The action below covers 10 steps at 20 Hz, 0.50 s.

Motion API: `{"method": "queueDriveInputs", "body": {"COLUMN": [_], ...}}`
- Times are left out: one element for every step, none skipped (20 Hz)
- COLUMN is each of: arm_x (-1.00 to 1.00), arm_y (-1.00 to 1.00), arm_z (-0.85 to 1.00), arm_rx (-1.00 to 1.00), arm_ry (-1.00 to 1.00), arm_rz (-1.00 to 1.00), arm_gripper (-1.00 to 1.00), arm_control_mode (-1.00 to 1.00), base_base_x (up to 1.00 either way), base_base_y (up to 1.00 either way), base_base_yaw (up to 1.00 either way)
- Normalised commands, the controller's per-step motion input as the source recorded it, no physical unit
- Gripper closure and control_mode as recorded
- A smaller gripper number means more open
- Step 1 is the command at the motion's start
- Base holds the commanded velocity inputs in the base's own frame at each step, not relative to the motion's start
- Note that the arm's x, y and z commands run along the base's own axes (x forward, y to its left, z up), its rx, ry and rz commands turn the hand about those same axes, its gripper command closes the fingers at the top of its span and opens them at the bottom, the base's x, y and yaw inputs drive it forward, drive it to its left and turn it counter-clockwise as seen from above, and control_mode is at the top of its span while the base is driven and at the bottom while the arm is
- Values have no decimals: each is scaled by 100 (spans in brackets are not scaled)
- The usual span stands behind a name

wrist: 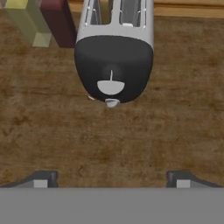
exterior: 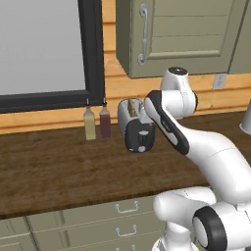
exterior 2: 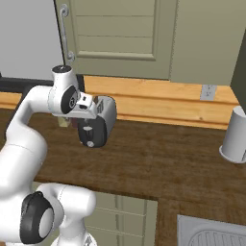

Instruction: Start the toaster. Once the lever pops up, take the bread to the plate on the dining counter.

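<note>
Two dark fingertips (wrist: 41, 178) of my gripper (wrist: 112, 179) stand wide apart, holding nothing, above bare wooden counter (exterior: 59, 171) just in front of the toaster (wrist: 114, 48). Toaster stands upright on the counter near the back wall, black end panel facing me. Its lever (wrist: 112, 103) shows as a pale half-round tab above the small knob at the lower edge of that panel, clear of my fingers. Beside the toaster stand an olive bottle (exterior: 89, 123) and a dark red bottle (exterior: 105, 120), close together. A grey cylinder (exterior 2: 235, 133) stands well apart at the counter's far end.
</note>
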Motion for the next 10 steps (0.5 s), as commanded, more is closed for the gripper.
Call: {"method": "queueDriveInputs", "body": {"arm_x": [22,22,22,25,26,28,29,32,35,35], "arm_y": [29,24,20,13,10,9,9,4,1,0], "arm_z": [-17,-14,-13,-11,-9,-8,-7,-6,-8,-7], "arm_rx": [0,0,0,0,0,0,0,0,0,0], "arm_ry": [0,0,0,0,0,0,0,0,0,0], "arm_rz": [-6,-5,-5,-5,-5,-5,-5,-3,-2,-2], "arm_gripper": [-100,-100,-100,-100,-100,100,100,100,100,100], "arm_control_mode": [-100,-100,-100,-100,-100,-100,-100,-100,-100,-100], "base_base_x": [0,0,0,0,0,0,0,0,0,0], "base_base_y": [0,0,0,0,0,0,0,0,0,0], "base_base_yaw": [0,0,0,0,0,0,0,0,0,0]}}
